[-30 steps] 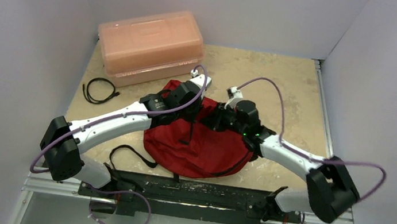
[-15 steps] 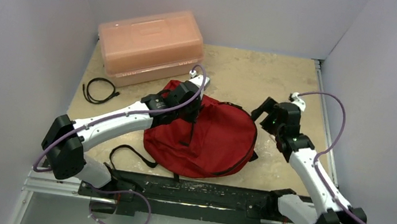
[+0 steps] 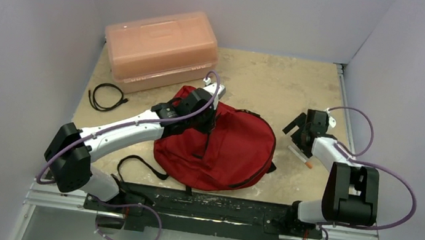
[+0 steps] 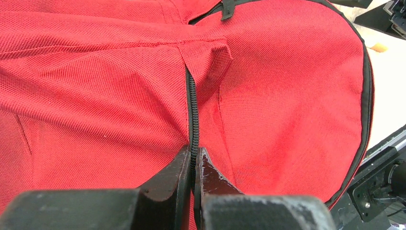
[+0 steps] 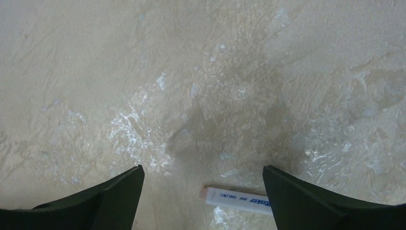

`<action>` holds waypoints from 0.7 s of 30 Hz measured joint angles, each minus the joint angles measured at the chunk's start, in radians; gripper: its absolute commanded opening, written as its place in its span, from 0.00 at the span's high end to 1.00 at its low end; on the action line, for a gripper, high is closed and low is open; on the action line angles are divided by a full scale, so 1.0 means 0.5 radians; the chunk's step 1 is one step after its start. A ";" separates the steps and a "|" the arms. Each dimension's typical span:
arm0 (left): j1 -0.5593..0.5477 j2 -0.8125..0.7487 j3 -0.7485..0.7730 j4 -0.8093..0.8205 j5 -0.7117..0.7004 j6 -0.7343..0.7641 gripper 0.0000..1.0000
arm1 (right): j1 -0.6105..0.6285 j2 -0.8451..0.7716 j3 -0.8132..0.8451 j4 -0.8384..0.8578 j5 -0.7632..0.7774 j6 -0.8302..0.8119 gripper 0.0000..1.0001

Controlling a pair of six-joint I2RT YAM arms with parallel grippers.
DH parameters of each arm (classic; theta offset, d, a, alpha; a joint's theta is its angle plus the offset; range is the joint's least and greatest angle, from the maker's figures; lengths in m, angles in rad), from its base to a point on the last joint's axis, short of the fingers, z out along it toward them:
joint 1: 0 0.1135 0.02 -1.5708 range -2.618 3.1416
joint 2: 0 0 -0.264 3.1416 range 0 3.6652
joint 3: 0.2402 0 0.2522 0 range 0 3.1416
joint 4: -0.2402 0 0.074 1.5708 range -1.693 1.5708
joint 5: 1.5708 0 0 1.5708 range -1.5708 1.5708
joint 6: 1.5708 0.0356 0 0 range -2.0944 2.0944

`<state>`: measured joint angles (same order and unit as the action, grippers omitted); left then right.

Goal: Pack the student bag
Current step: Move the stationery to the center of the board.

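The student bag (image 3: 230, 153), a dark red fabric backpack, lies in the middle of the table. My left gripper (image 3: 211, 122) rests on its upper left part. In the left wrist view the jaws (image 4: 193, 160) are shut on the bag's black zipper (image 4: 192, 110), with red fabric (image 4: 292, 86) all around. My right gripper (image 3: 295, 134) hangs open over bare table to the right of the bag. In the right wrist view a white eraser-like stick with blue print (image 5: 237, 197) lies on the table, nearer the right of the spread fingers (image 5: 202, 168), untouched.
A translucent orange-pink plastic box (image 3: 160, 48) stands at the back left, close behind the bag. A coiled black cable (image 3: 106, 97) lies at the left edge. A black strap (image 3: 140, 166) trails from the bag toward the arm bases. The white stick (image 3: 302, 158) lies right of the bag.
My right arm has swung away from the bag to the right side of the table and its gripper has opened wide. The left gripper has stayed put on the zipper.
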<state>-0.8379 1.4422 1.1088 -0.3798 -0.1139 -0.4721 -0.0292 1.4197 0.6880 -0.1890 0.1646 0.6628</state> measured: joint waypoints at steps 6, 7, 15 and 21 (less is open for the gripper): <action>0.000 -0.001 -0.016 0.027 0.021 0.001 1.00 | -0.039 -0.028 -0.026 -0.048 -0.033 0.055 0.01; 0.000 -0.001 -0.016 0.031 0.021 0.001 1.00 | -0.040 -0.046 -0.040 -0.055 -0.049 0.067 0.01; 0.000 -0.001 -0.016 0.036 0.031 0.001 1.00 | -0.039 -0.269 -0.181 -0.167 -0.214 0.164 0.01; 0.000 -0.001 -0.018 0.038 0.044 0.002 1.00 | -0.039 -0.349 -0.216 -0.278 -0.230 0.171 0.01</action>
<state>-0.8379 1.4418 1.0996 -0.3607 -0.0917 -0.4713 -0.0486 1.2449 0.5800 -0.3279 0.0494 0.7483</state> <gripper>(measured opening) 0.024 0.987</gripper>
